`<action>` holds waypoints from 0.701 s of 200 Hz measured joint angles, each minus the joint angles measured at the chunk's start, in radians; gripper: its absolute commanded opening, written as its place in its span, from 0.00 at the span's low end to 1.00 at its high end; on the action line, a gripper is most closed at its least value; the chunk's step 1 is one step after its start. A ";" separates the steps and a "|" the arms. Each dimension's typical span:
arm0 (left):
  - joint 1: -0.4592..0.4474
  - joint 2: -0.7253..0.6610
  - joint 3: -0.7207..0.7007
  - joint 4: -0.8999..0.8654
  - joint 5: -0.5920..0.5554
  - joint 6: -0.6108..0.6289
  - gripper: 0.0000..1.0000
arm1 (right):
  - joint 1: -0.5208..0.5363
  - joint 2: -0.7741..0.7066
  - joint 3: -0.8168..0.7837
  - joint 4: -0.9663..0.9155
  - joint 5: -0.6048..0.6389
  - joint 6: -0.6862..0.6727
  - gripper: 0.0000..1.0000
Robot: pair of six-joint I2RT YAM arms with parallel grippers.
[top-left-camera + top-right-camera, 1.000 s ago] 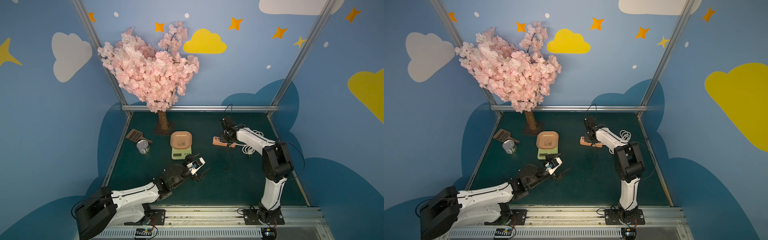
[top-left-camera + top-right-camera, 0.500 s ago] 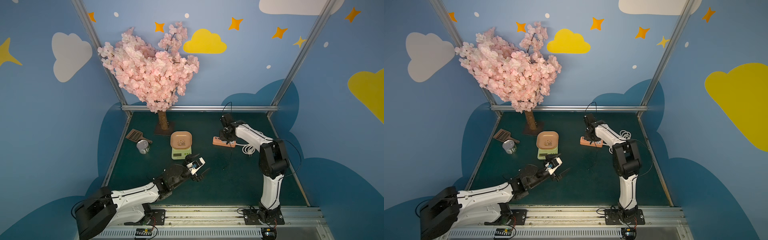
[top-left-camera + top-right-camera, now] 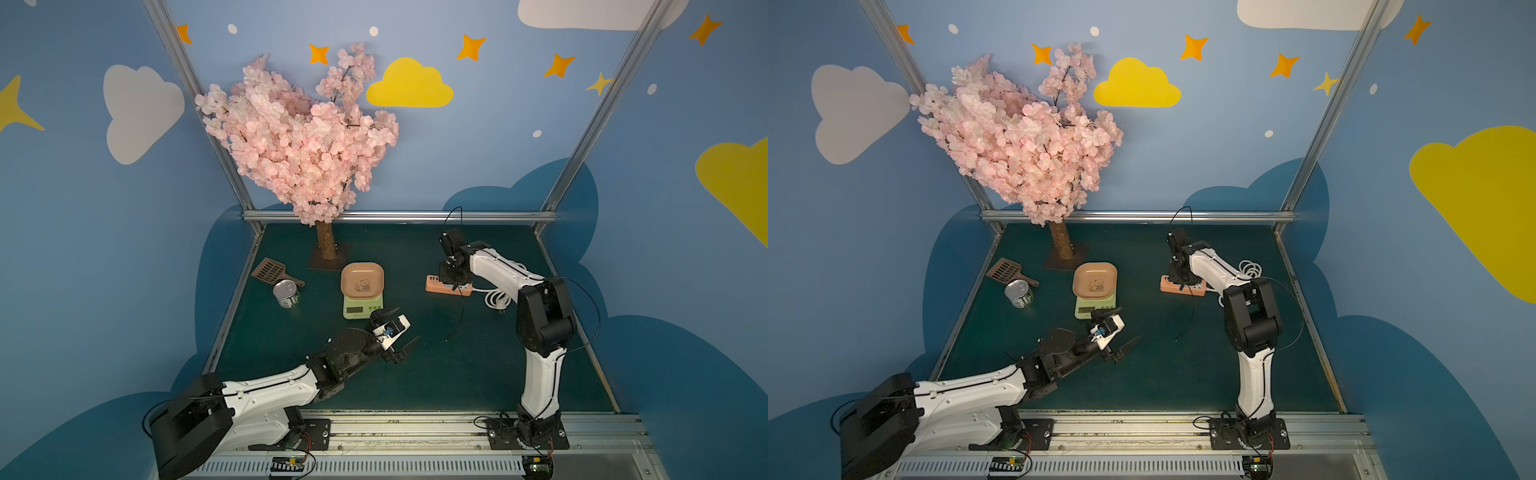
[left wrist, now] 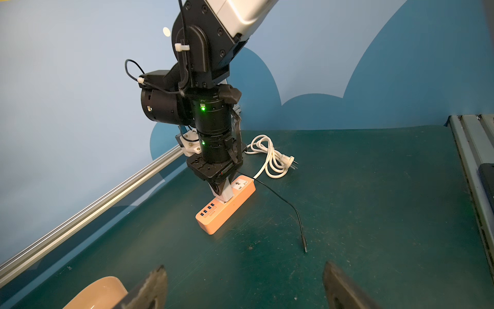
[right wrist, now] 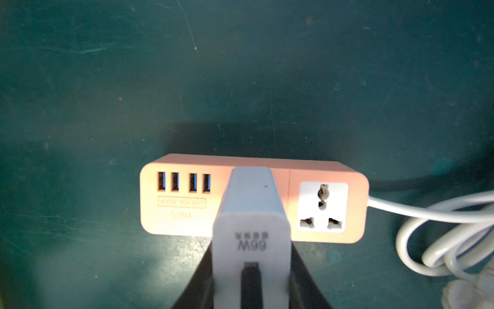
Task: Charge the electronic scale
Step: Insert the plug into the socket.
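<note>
The right pincer [image 4: 223, 191] is closed on the white charger [image 5: 251, 219], which stands in the orange power strip [image 4: 226, 218] directly under it — fully seated or not, I cannot tell. The black cable [image 4: 290, 206] lies loose, its free end in front of the open left pincer [image 3: 398, 330]. The scale [image 3: 360, 297] sits just beside that pincer — not yet connected. I judge 1 of 2 connections nearly done.
</note>
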 measured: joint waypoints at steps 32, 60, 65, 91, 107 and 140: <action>0.000 0.000 0.000 0.000 0.000 -0.001 0.90 | -0.010 0.000 -0.001 0.000 -0.023 0.004 0.03; 0.000 0.000 0.000 0.000 0.001 -0.003 0.90 | -0.016 0.000 -0.002 0.000 -0.046 0.004 0.01; 0.000 0.000 0.000 0.000 0.001 -0.003 0.90 | -0.016 0.000 -0.002 0.001 -0.048 0.005 0.00; 0.000 0.000 0.000 0.000 0.001 -0.003 0.90 | -0.015 0.000 -0.006 0.005 -0.049 0.006 0.00; 0.000 0.000 0.000 0.000 0.001 -0.003 0.90 | -0.015 0.000 -0.007 0.005 -0.048 0.006 0.00; 0.000 0.000 0.000 -0.001 0.001 -0.003 0.90 | -0.011 0.000 -0.007 0.006 -0.047 0.006 0.00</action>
